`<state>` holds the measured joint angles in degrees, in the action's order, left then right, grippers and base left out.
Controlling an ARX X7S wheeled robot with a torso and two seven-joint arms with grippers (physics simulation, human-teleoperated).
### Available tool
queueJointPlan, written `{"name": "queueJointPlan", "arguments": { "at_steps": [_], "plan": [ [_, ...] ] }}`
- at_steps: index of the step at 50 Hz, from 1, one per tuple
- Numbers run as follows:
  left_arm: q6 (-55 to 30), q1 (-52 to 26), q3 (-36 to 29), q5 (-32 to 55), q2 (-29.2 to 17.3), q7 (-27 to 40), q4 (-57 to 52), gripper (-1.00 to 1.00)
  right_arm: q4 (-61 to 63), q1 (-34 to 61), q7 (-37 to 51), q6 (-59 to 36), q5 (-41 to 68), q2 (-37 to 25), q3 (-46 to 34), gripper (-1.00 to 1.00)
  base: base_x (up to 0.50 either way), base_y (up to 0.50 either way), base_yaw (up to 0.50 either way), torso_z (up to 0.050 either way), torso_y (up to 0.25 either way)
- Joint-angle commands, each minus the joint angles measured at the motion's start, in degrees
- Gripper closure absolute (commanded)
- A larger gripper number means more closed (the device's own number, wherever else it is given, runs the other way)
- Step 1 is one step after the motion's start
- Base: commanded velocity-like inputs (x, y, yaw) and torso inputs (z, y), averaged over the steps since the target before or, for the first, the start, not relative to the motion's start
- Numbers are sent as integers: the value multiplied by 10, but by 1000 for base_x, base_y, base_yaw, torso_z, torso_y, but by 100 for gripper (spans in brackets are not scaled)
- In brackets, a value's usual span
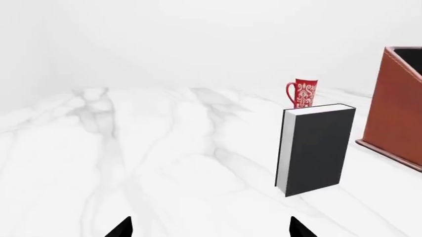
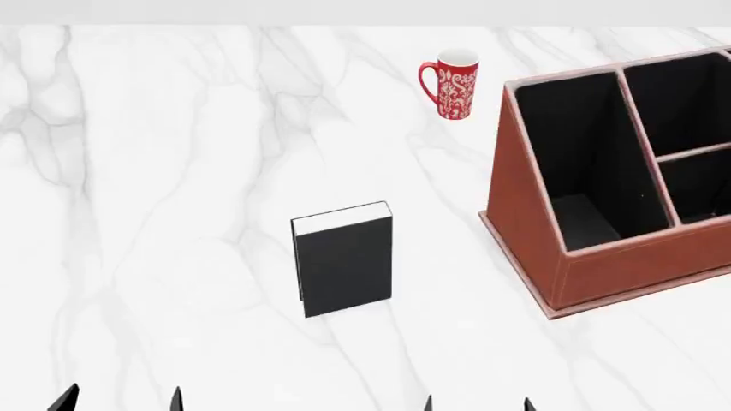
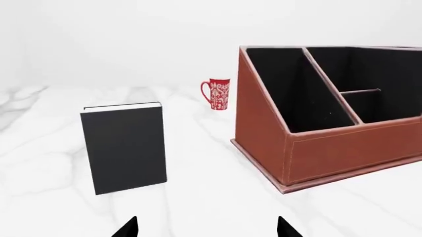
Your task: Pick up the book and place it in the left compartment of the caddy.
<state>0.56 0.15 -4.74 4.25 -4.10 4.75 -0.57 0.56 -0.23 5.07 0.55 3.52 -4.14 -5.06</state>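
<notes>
On the right side of the white marble tabletop [image 2: 171, 214] sits the caddy [image 2: 617, 274], a reddish-brown box with pale edges and a black lining; its left compartment [image 2: 571, 163], the long section behind the slanted outer wall, holds nothing that the head view shows, and the two smaller sections beside it, split by a crossbar, look bare as well, though the far one is cut off by the picture's edge and I cannot be sure of it. The book [image 2: 342, 264] stands upright on the tabletop to the left of the caddy and well apart from it, black cover toward the robot, white page edges on top; nothing touches it. A red patterned mug [image 2: 453, 84] stands farther back, beyond the book and near the caddy's far left corner, handle to the left; it does not lie between book and caddy. The left claw [image 2: 120, 399] and the right claw [image 2: 478, 402] show only as dark fingertips at the near edge, each pair spread wide with nothing between; both are short of the book.
</notes>
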Motion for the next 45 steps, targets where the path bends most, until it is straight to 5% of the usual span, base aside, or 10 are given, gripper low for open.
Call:
{"name": "queueJointPlan", "arguments": {
  "at_steps": [1,20,45],
  "plan": [
    [-4,0,-9,5,-9,14,-9,-100,6,2,22,-3,-3,-7,-8,-100,0,0,0,0,0],
    [-177,-2,-30,-77,-43,60,-278,-100,362,-32,53,-181,39,-36,-6,-100,0,0,0,0,0],
    [-312,-17,-51,-129,-75,54,-515,-100,594,49,124,-380,130,-61,-4,-100,0,0,0,0,0]
  ]
}}
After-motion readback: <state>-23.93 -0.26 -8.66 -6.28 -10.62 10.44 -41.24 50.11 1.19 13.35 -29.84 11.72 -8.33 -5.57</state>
